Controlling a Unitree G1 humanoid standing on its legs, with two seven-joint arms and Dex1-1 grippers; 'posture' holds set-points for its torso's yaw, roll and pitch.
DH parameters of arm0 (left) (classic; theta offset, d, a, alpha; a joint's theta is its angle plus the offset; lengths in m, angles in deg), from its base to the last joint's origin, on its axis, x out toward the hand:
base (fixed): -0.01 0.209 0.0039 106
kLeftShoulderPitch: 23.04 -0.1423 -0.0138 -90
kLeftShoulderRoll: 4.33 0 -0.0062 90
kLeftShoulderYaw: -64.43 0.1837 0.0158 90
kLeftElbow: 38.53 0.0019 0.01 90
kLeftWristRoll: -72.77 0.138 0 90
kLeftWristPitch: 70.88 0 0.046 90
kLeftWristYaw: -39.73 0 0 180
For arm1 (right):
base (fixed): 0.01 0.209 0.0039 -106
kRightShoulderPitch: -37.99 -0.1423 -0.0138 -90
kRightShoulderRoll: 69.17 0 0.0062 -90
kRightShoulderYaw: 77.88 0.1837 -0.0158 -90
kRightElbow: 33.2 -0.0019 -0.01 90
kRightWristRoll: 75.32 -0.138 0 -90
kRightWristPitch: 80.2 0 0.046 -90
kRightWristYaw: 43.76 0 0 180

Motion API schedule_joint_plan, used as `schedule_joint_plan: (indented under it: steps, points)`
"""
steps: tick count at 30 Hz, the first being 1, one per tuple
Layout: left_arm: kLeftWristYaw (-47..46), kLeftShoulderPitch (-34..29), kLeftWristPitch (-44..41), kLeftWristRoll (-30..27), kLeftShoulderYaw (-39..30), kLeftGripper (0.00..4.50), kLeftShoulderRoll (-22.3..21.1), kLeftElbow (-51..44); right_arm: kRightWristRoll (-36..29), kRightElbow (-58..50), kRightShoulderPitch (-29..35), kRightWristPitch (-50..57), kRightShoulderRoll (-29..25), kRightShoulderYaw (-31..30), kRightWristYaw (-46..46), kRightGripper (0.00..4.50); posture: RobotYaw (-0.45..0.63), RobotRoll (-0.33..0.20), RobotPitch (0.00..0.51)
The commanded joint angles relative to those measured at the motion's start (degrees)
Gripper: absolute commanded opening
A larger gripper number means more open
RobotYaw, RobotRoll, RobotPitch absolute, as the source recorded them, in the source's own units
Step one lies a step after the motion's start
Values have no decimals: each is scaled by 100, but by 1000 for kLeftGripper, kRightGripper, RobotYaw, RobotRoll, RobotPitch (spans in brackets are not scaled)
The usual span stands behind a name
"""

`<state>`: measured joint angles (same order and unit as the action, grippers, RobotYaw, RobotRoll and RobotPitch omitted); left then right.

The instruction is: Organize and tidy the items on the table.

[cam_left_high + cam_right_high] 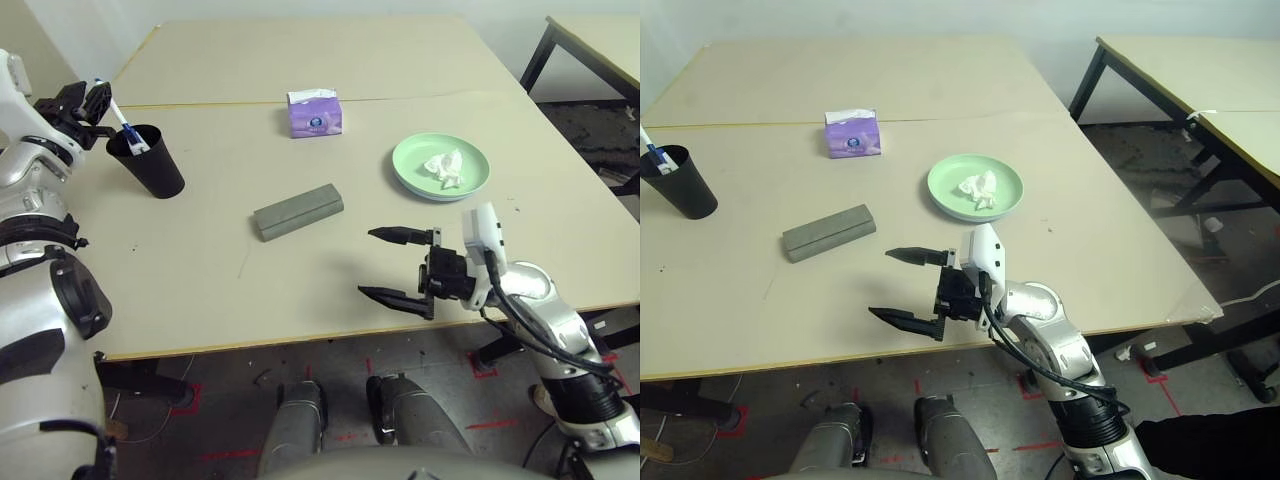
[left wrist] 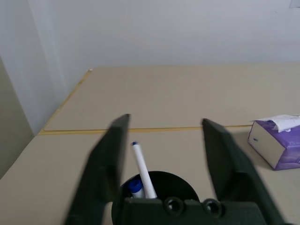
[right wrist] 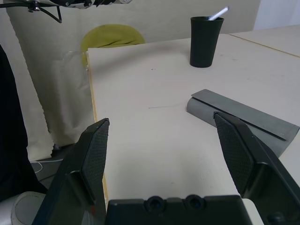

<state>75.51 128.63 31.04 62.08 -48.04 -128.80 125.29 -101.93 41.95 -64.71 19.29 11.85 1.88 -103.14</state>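
Observation:
At the table's point(image 1: 300, 300) far left stands a black cup point(image 1: 147, 160) with two white, blue-capped markers in it. One marker point(image 2: 142, 171) leans up out of the cup; of the other only the blue cap point(image 2: 136, 186) peeks out. My left gripper point(image 2: 165, 124) hovers over the cup, open, its fingers on either side of the tall marker without touching it. The grey glasses case point(image 1: 298, 211) lies closed mid-table. A green plate point(image 1: 441, 166) at the right holds a crumpled white tissue point(image 1: 444, 166). My right gripper point(image 1: 372, 263) hangs open and empty near the front edge, right of the case.
A purple tissue box point(image 1: 314, 113) stands behind the case, near the yellowish seam. A second table with dark legs point(image 1: 1200, 90) is off to the right. Bare tabletop lies between the cup, the case and the front edge.

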Motion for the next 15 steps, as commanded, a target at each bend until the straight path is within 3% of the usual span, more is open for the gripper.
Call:
schedule_joint_plan:
  steps: [1, 9, 15]
  points:
    - [15, -29, 50, 2, -24, 4317, 2, 18, 6, 27, 3, 28, -33, 15, -1, 4500, -109, 0, 148]
    - [153, 22, -66, -188, -198, 4462, -70, 1, 25, 132, -70, -24, 15, -9, -24, 4500, -103, 0, 140]
    - [1268, -92, -780, -348, -241, 4462, -399, -52, -32, 185, 14, -40, -4, 101, 3, 4500, -103, 0, 140]
